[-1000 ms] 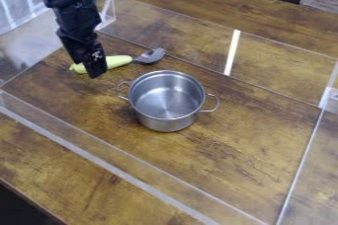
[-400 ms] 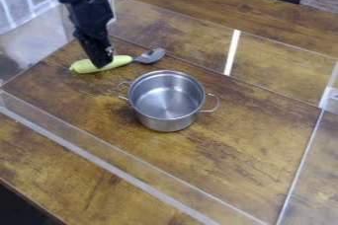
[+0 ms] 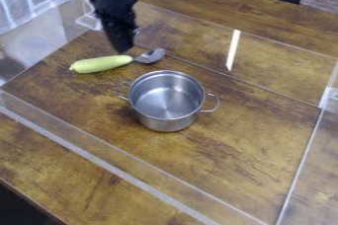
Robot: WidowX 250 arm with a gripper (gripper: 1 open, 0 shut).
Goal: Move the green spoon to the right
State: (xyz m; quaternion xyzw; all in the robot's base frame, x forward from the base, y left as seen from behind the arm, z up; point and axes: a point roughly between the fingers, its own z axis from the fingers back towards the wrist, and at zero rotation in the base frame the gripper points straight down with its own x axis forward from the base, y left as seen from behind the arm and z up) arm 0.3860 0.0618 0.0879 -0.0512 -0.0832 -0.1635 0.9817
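Note:
The green spoon (image 3: 102, 64) lies flat on the wooden table at the left, with its yellow-green handle pointing left and its small silver bowl (image 3: 150, 56) to the right. My gripper (image 3: 122, 45) hangs just above and behind the middle of the spoon, pointing almost straight down. Its black fingers are shut, nothing shows between them, and the spoon rests on the table apart from them.
A round steel pot (image 3: 166, 101) with two handles stands right of and nearer than the spoon. Clear acrylic walls (image 3: 235, 51) fence the wooden table (image 3: 251, 140) on all sides, with a low one along the front.
My gripper closed at the spoon's handle end, then rose and moved to the right and further back. The spoon stayed on the table, its handle unmoved.

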